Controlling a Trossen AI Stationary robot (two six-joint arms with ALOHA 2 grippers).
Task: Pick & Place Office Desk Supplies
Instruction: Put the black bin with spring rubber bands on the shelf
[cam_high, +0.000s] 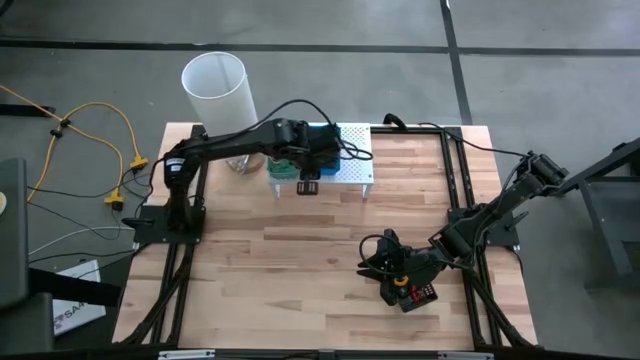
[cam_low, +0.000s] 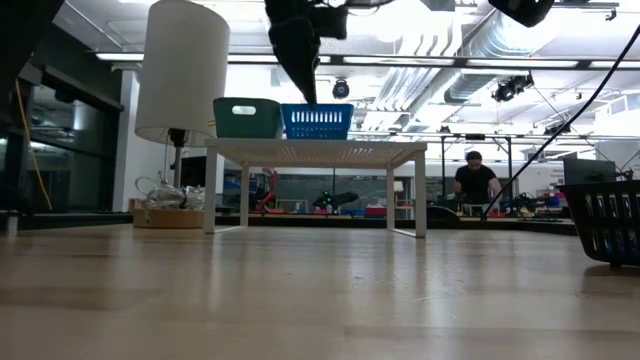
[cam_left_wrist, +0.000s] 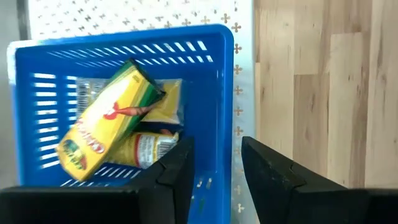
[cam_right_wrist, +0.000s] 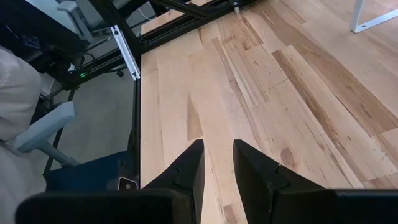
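A blue slotted tray (cam_left_wrist: 124, 112) stands on the white perforated shelf (cam_high: 355, 172) at the table's far side. It holds yellow crayon boxes (cam_left_wrist: 106, 121). A green tray (cam_low: 246, 118) stands beside it on the shelf. My left gripper (cam_left_wrist: 214, 171) is open just above the blue tray's side wall (cam_left_wrist: 221, 124), one finger over the inside and one over the outside, touching nothing. In the low view its fingers (cam_low: 300, 65) hang right above the blue tray (cam_low: 317, 121). My right gripper (cam_right_wrist: 217, 168) is open and empty over bare wood near the table's near right part, next to a black tray (cam_high: 410, 288).
A white cylindrical lamp (cam_high: 215, 85) stands at the far left corner, beside the shelf. The black tray (cam_low: 605, 220) sits close to the near right edge. Black frame rails (cam_high: 460, 190) run along both table sides. Bare wood lies across the middle. A person stands in the room beyond.
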